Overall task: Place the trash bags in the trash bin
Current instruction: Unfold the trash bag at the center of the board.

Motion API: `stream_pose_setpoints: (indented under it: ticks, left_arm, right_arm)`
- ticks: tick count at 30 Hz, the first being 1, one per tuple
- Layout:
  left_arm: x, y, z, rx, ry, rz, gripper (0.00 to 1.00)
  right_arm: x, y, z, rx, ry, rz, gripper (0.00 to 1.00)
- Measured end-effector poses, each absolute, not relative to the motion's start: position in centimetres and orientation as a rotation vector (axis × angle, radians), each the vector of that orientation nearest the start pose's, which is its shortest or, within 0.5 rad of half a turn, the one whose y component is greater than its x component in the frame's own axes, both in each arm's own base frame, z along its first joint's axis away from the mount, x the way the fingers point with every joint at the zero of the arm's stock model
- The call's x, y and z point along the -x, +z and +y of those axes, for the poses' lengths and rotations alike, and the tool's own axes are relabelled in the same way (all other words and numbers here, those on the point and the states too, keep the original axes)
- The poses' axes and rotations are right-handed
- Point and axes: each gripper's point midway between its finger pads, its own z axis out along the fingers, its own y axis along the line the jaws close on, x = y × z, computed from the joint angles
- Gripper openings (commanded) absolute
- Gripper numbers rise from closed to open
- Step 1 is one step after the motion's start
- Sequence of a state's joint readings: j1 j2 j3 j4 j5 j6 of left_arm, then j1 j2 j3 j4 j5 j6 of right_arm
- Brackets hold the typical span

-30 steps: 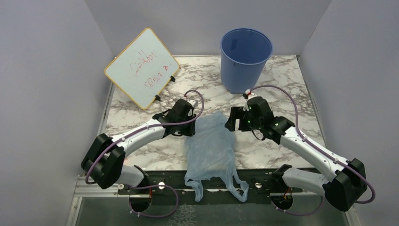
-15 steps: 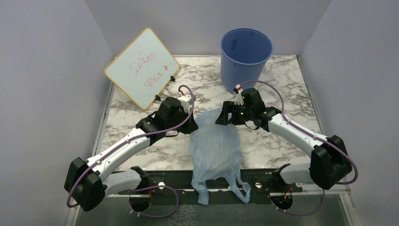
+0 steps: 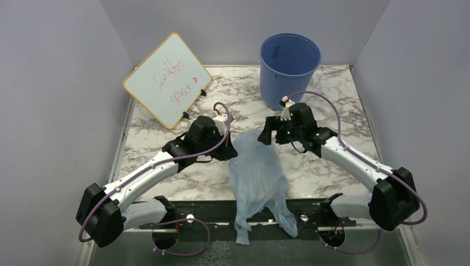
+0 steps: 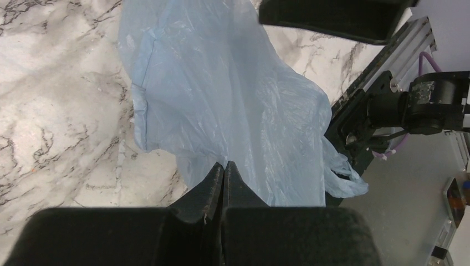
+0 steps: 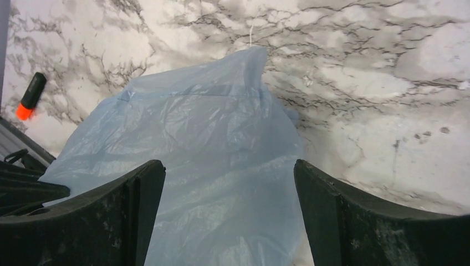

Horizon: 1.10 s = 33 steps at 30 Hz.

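Observation:
The light-blue translucent trash bag (image 3: pixel 258 172) lies crumpled at the middle of the marble table, and its handles hang over the front rail. The blue trash bin (image 3: pixel 290 69) stands upright and empty at the back, right of centre. My left gripper (image 3: pixel 230 151) is at the bag's upper left edge. In the left wrist view its tips (image 4: pixel 224 164) are pressed together right where the film (image 4: pixel 233 105) begins. My right gripper (image 3: pixel 267 136) is at the bag's top right. Its fingers (image 5: pixel 138 210) stand wide apart over the bag (image 5: pixel 210 144) and hold nothing.
A white board with red writing (image 3: pixel 166 79) leans at the back left, and an orange-capped marker (image 5: pixel 27 97) lies near the table's front edge on the left. Grey walls close in on both sides. A metal rail (image 3: pixel 205 213) runs along the front edge between the arm bases.
The bag has slid slightly right, and its left handle now hangs a little lower over the rail. Both grippers have shifted slightly along the bag's top edge. The left arm's elbow has swung outward.

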State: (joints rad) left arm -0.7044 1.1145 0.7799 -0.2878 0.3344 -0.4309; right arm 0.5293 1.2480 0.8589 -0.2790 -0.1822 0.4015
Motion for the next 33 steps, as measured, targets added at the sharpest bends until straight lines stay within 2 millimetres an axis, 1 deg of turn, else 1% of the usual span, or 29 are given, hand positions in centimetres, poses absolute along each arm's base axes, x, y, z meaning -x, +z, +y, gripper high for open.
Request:
stream_pose_setpoints:
  ticks: [3, 5, 7, 10, 12, 15, 18, 21, 25, 29, 30, 33]
  left_arm:
    - [-19.4, 16.1, -27.0, -0.531, -0.995, 2.27, 0.0]
    - [-19.2, 16.2, -27.2, -0.542, -1.006, 2.265, 0.0]
    - [-19.0, 16.3, -27.3, -0.547, -1.015, 2.262, 0.0]
    - [-18.7, 16.2, -27.4, -0.546, -1.022, 2.265, 0.0]
    - [-18.7, 16.1, -27.3, -0.543, -1.023, 2.271, 0.0]
    - [-18.5, 15.8, -27.3, -0.542, -1.024, 2.28, 0.0]
    - [-18.3, 15.7, -27.4, -0.541, -1.027, 2.284, 0.0]
    - [-18.3, 15.8, -27.4, -0.542, -1.028, 2.282, 0.0]
    - [-18.2, 15.9, -27.5, -0.548, -1.032, 2.278, 0.0]
    - [-18.0, 16.2, -27.4, -0.551, -1.04, 2.262, 0.0]
    - [-17.9, 16.3, -27.3, -0.551, -1.042, 2.26, 0.0]
    - [-17.6, 16.3, -27.1, -0.549, -1.046, 2.252, 0.0]
  right_arm:
    - [-28.0, 12.9, 22.7, 0.277, 0.735, 2.336, 0.92]
    - [-28.0, 11.1, 23.1, 0.283, 0.756, 2.376, 0.92]
    - [-28.1, 9.6, 23.3, 0.287, 0.817, 2.409, 0.92]
    - [-28.4, 8.4, 22.9, 0.261, 0.924, 2.42, 0.92]
    - [-28.6, 8.6, 22.7, 0.264, 0.983, 2.405, 0.91]
    - [-28.4, 9.5, 23.4, 0.328, 1.064, 2.359, 0.91]
    - [-28.3, 9.8, 23.8, 0.362, 1.095, 2.328, 0.91]
    - [-28.2, 9.4, 23.8, 0.362, 1.111, 2.312, 0.91]
    - [-28.0, 8.2, 23.7, 0.321, 1.153, 2.321, 0.92]
    - [-28.6, 8.4, 23.3, 0.279, 1.155, 2.305, 0.92]
    - [-28.8, 8.5, 23.3, 0.272, 1.156, 2.298, 0.88]
    - [-29.0, 8.6, 23.3, 0.271, 1.169, 2.286, 0.61]
